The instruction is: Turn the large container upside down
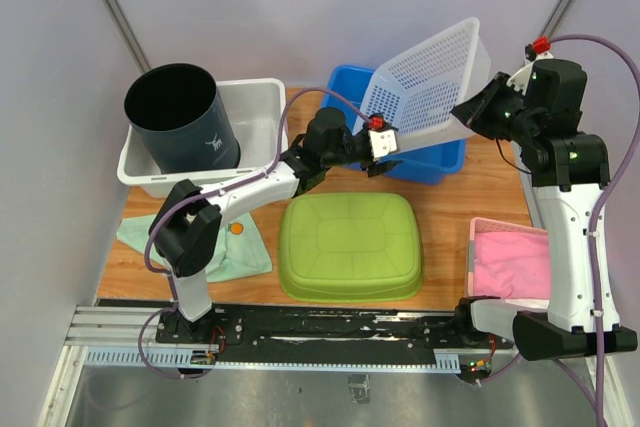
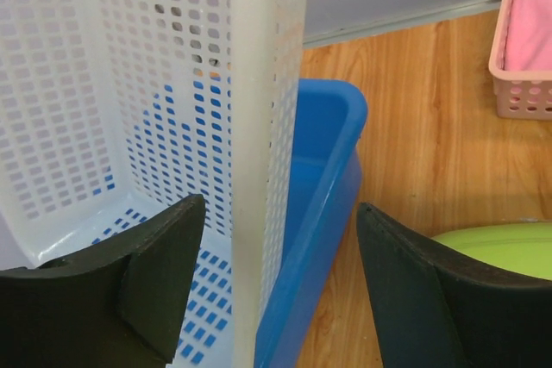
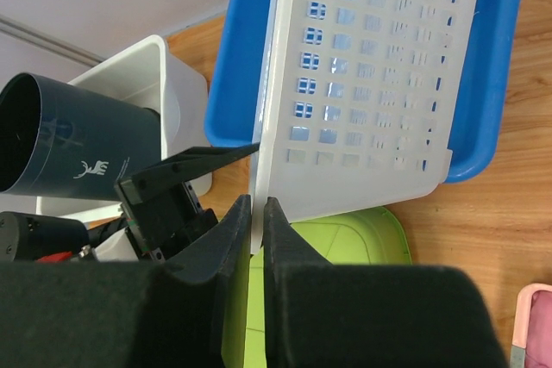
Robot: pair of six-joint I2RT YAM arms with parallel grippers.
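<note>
Right gripper [image 3: 257,208] was clamped narrow on the rim of the white mesh basket [image 3: 371,84], fingers pinching the thin edge from both sides. It looked like the only thing carrying the load

Left gripper [image 2: 278,204] was wide, with one finger inside the basket wall [image 2: 86,84] and one outside. It straddled the rim strip with a gap on both sides, so no grip there. My read: it was set up as a second hold or pivot point, since one pinch on a flexible rim gives poor control through a flip

I took the basket as the task's container. In the top view the basket [image 1: 430,77] hung above the blue bin [image 1: 440,159], off the table, overlapping the bin's right half. The right gripper [image 1: 470,112] held it at the bin's right end and the left gripper [image 1: 385,142] sat at the bin's near edge

Orientation: tipped up on edge, neither upright nor inverted, so I'd call the flip partway. The left wrist view looked into the basket, down to its floor with blue showing through the holes, so the mouth faced roughly toward the left arm. The long axis ran diagonally, low at the bin's near edge and rising toward its far right corner

Green tub [image 1: 350,247] lay base-up on the near side of the bin. Clearance over the bin looked tight for finishing the rotation, with a risk of the rim catching the bin wall
</note>
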